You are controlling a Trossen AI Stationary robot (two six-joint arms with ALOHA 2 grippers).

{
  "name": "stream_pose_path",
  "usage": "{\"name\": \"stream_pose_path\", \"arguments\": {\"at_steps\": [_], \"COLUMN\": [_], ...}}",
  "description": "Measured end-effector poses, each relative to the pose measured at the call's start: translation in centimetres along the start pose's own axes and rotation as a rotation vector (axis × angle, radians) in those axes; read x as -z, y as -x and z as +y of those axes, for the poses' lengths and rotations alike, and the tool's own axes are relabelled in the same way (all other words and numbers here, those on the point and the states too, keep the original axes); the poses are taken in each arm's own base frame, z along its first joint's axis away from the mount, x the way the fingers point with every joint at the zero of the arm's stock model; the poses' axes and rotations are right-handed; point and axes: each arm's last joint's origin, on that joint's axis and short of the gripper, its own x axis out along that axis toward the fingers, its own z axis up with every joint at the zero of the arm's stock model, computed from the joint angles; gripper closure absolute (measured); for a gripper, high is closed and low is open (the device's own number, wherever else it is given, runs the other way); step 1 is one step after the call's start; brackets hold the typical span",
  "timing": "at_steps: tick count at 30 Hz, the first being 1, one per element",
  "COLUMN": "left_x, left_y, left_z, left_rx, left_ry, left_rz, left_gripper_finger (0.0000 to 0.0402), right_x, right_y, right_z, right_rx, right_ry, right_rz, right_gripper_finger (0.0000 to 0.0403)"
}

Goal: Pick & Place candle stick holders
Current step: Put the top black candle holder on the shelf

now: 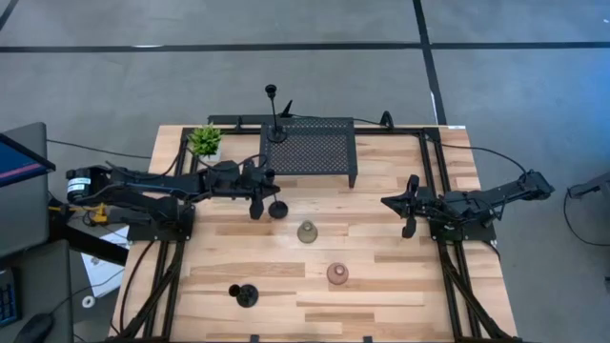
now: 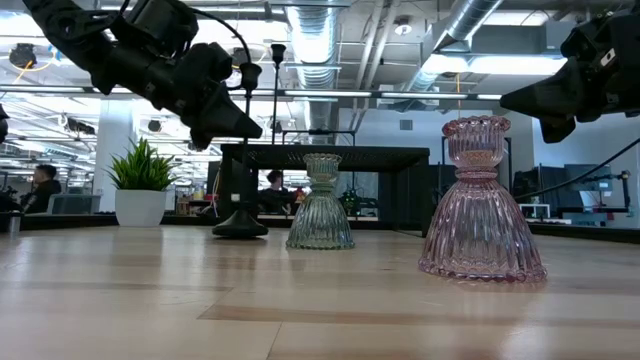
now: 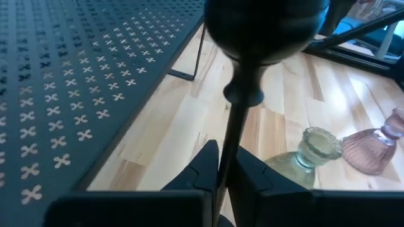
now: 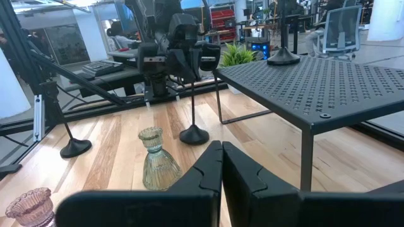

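A slim black candle stick holder (image 4: pixel 192 113) stands left of the table's middle, and my left gripper (image 3: pixel 225 171) is shut on its stem. A second black holder (image 1: pixel 274 112) stands by its round base on the black perforated stand (image 1: pixel 315 148). A third (image 1: pixel 246 295) stands on the near left of the table. The greenish bell-shaped holder (image 1: pixel 307 232) and the pinkish one (image 1: pixel 337 274) stand on their wide bottoms near the middle. My right gripper (image 4: pixel 221 165) waits shut at the table's right side. My left gripper pinches the black holder's thin stem (image 3: pixel 228 142) between its two fingers, in the stem's upper half, below the cup (image 3: pixel 265 28). The fingers come nearly level from the table's left and lie across the stem. The holder stands upright, its round base (image 2: pixel 240 228) on the table.
A small green potted plant (image 1: pixel 205 141) stands at the far left corner, beside the perforated stand. Black frame rails (image 1: pixel 434 171) run along the table's sides. Bare wood (image 1: pixel 381 295) lies at the near right.
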Motion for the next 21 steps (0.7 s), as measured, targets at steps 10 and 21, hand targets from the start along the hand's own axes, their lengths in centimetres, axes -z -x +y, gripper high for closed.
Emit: {"name": "stream_pose_path", "arguments": {"at_steps": [10, 21], "left_x": [-1.7, -9.4], "left_y": [1.6, 3.6], "left_z": [-2.0, -3.5], "left_rx": [0.058, 0.028], "left_ry": [0.089, 0.066], "left_rz": [0.017, -0.020], "left_gripper_finger": [0.0389, 0.0388], "right_x": [0.0, 0.0], "right_y": [0.0, 0.0], "right_z": [0.0, 0.0], "right_rx": [0.000, 0.000], "right_ry": [0.000, -0.002], "right_rz": [0.000, 0.000], "right_gripper_finger": [0.0403, 0.0403]}}
